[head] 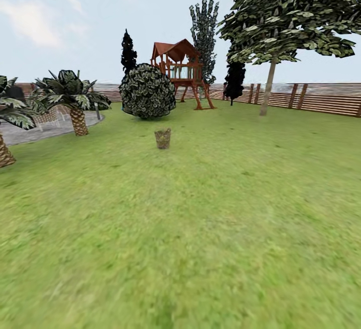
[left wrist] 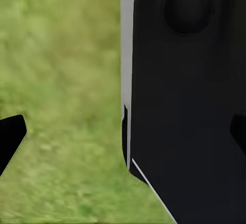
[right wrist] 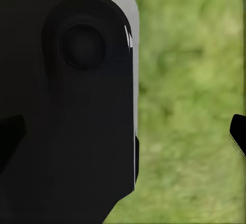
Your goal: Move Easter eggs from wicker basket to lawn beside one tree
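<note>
Your head view gives you the whole garden: the lawn point(head: 200, 228) spreads wide to the slatted fence point(head: 321, 97), with the pale-trunked tree point(head: 269, 88) at the far right, a round bush point(head: 147, 91) and the playset point(head: 181, 70) behind. The wicker basket point(head: 162, 138) stands small on the grass mid-lawn, well ahead of you; its contents are too small to tell. Each wrist view gives blurred grass beside a black robot body point(left wrist: 189, 106), with dark fingertips point(left wrist: 10, 137) at the edges, far apart; both hands look spread wide and hold nothing.
</note>
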Tool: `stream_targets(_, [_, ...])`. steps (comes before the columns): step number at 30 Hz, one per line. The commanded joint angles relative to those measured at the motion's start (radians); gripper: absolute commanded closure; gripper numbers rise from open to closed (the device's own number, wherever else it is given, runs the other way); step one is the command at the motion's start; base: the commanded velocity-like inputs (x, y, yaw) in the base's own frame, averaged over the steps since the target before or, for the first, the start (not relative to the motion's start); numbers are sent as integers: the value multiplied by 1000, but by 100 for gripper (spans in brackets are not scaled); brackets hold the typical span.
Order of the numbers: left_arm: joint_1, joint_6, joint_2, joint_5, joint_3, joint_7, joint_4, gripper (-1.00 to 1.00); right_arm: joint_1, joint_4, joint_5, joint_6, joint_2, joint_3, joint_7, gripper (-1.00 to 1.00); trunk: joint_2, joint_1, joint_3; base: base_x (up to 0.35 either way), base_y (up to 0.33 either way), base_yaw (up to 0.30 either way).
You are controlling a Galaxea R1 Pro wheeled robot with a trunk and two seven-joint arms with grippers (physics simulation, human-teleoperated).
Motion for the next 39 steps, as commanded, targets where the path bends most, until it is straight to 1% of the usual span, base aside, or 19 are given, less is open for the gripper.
stream_targets(1, [1,0,0,0,0,0,-2,-100,-1,2,-1,-1,0,-1,-1,-100,0,1,-1,334,0,0])
stream_targets(39, [1,0,-1,0,0,0,-1,-100,-1,3,0,-1,1,-1,-1,-100,0,1,-1,334,0,0])
